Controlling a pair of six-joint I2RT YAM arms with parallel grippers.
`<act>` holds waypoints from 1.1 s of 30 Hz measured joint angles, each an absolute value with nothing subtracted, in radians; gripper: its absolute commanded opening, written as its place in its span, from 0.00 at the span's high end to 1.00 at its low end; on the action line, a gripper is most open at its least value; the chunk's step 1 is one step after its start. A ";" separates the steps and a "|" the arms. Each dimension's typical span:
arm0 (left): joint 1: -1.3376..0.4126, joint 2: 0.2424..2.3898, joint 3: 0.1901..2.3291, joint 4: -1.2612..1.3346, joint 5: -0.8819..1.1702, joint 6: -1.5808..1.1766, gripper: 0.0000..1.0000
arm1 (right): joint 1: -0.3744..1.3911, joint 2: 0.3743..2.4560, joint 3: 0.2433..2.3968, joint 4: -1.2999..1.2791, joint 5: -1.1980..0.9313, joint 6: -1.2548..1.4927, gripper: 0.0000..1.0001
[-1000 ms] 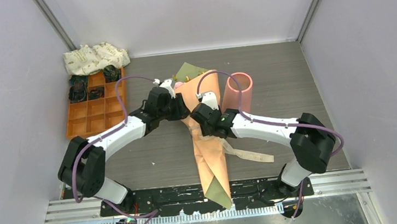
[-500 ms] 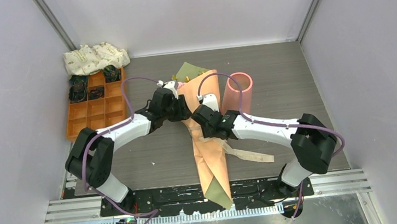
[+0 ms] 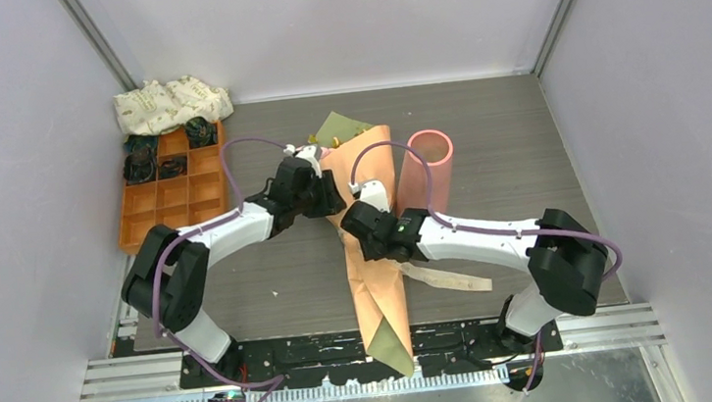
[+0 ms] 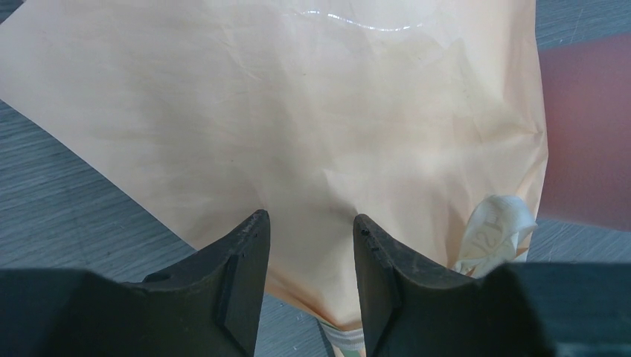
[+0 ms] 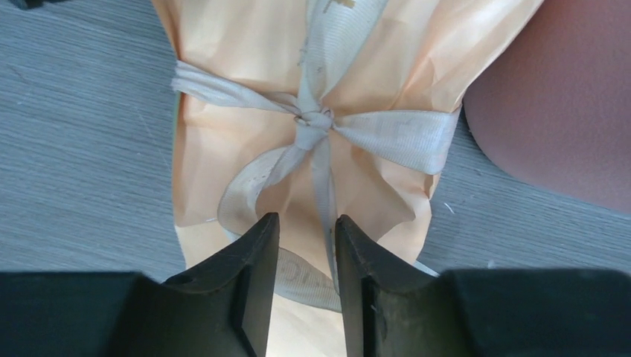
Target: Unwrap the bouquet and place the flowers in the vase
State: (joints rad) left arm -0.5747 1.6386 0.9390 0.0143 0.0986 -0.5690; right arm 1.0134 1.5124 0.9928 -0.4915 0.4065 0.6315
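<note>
Since the bouquet (image 3: 382, 292) lies whole on the desk (image 3: 524, 145), narrow tip toward the arm bases, the unwrapping is, I judge, barely begun. At the bouquet's waist the beige ribbon (image 5: 314, 120) is knotted; the right gripper (image 5: 306, 220) hovers there, jaws narrowly parted astride one ribbon tail, clamping nothing that shows. Farther up the bouquet, the left gripper (image 4: 309, 217) sits parted over the orange paper. Beside the bouquet's wide end the vase (image 3: 425, 170) stands empty; the flowers, hidden in the wrap, are yet to go in.
</note>
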 measured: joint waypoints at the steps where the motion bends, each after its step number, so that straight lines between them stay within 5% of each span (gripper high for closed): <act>1: -0.575 1.639 0.940 0.014 0.099 -0.569 0.54 | 1.013 1.517 0.993 -0.496 0.411 0.631 0.65; 10: -0.575 1.675 0.965 0.025 0.101 -0.569 0.54 | 1.012 1.545 1.019 -0.540 0.472 0.627 0.99; 33: -0.575 1.913 1.073 0.167 0.129 -0.604 0.55 | 1.164 1.267 1.263 -0.802 0.588 0.631 0.99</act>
State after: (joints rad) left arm -0.5747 1.9125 1.0729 0.1665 0.1291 -0.6037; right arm 1.1641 1.2675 1.2629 -0.8024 0.5880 0.6312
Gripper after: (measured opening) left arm 0.456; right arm 0.031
